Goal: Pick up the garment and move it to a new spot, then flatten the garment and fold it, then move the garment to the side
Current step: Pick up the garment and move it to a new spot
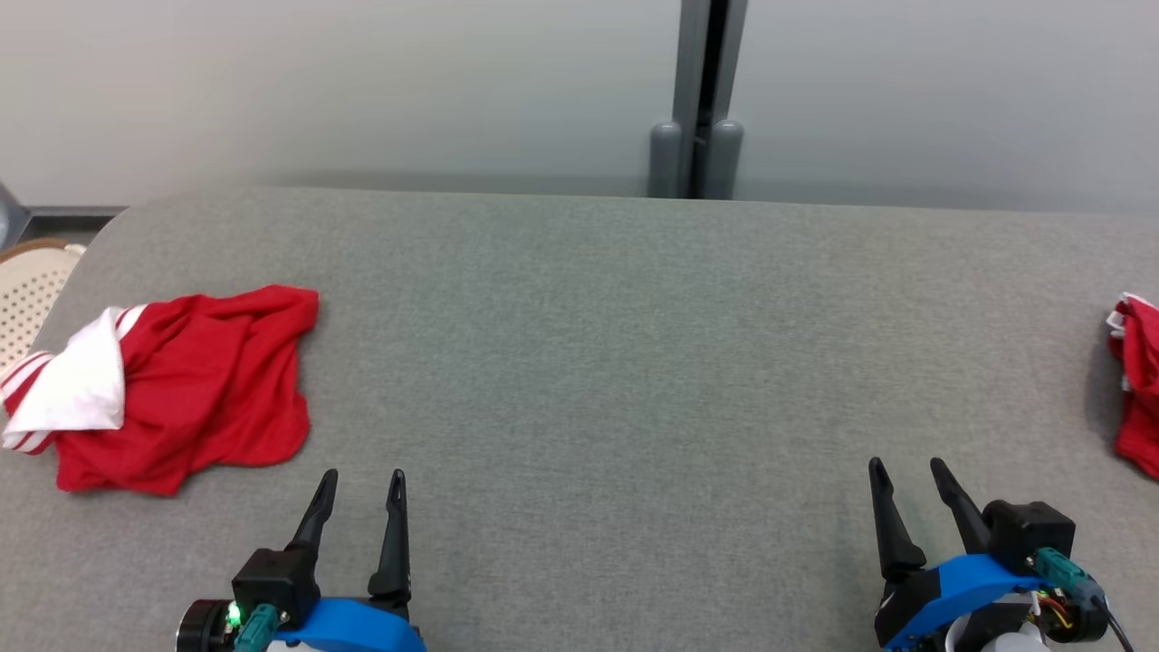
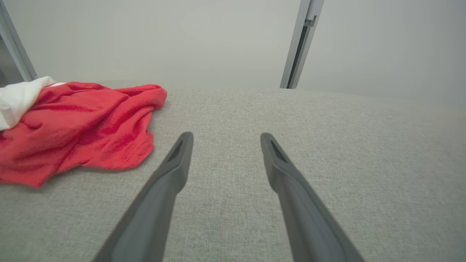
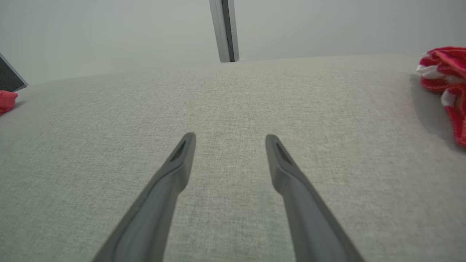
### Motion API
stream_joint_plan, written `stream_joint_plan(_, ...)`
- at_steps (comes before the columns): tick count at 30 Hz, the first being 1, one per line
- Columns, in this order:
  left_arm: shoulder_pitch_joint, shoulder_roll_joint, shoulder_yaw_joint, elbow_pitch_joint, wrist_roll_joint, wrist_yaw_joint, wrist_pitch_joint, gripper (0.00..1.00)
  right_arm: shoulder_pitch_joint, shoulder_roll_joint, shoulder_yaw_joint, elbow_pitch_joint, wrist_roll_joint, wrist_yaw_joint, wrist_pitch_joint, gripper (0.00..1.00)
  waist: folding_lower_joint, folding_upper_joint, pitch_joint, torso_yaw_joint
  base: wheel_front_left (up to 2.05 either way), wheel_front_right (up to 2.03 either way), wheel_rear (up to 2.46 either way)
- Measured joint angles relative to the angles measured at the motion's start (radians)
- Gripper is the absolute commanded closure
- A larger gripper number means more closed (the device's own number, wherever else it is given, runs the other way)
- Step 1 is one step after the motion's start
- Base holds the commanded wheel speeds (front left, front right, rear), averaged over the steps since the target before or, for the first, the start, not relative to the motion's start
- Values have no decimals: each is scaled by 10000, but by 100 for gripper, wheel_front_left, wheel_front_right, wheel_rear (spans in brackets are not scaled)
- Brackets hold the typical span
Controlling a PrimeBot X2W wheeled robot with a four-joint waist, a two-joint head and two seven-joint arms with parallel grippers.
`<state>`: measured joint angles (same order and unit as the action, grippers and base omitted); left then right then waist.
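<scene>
The table (image 1: pixel 579 362) is stretching wide and grey in front of me, running back to a pale wall (image 1: pixel 362 81). The garment (image 1: pixel 181 389) is lying near the table's left edge in a crumpled heap, red with a white, striped part bunched on its outer side. It is sitting ahead of my left gripper (image 1: pixel 363 474) and off to its left, near but not touching. A second garment (image 1: pixel 1139 389), also red and white, is bunching at the far right edge, cut off by the frame, so I cannot tell how it is lying.

I am holding both grippers low at the near side of the table, well apart from each other. My left gripper's fingers are standing spread with nothing between them, pointing past the heap's near corner. My right gripper (image 1: pixel 905 463) is doing the same: fingers parted and empty over the grey cloth.

As I am judging it, the task is only at its opening. The heap is not yet gripped, not lifted, not spread and not folded, so every step is waiting: the pick-up, the move to a new spot — the middle of the table is looking likeliest — then the flattening, the folding and the push aside.
</scene>
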<state>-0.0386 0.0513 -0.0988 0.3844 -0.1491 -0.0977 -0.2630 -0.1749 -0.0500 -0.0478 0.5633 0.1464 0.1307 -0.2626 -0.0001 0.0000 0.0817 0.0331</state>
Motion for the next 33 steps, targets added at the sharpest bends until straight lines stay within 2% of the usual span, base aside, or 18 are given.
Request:
stream_joint_plan(6,-301,0,-40,67,-203,102,0,0,-89,-2,98,50,-35,0,0,0,1,0,206,1020,0,0,0)
stream_joint_plan(14,-227,0,395,255,-585,268,2,0,-362,2,462,249,-119,0,0,0,2,0,435,2776,0,0,0)
stream_joint_plan(19,-128,4,644,159,-790,226,0,0,-599,10,731,372,-132,0,0,0,2,0,743,3557,0,0,0)
stream_joint_plan(25,-415,0,918,362,-980,-29,0,0,-894,12,1014,330,-105,0,0,0,2,0,1264,3710,0,0,0)
stream_joint_plan(30,-1683,96,1517,686,-963,-228,2,0,-1190,33,1041,-113,-456,2,-4,0,2,0,1901,3298,0,0,0)
stream_joint_plan(33,-2778,495,1783,1137,-1043,-265,2,0,-1452,36,1007,-527,-706,2,-21,0,2,0,2436,2987,0,0,0)
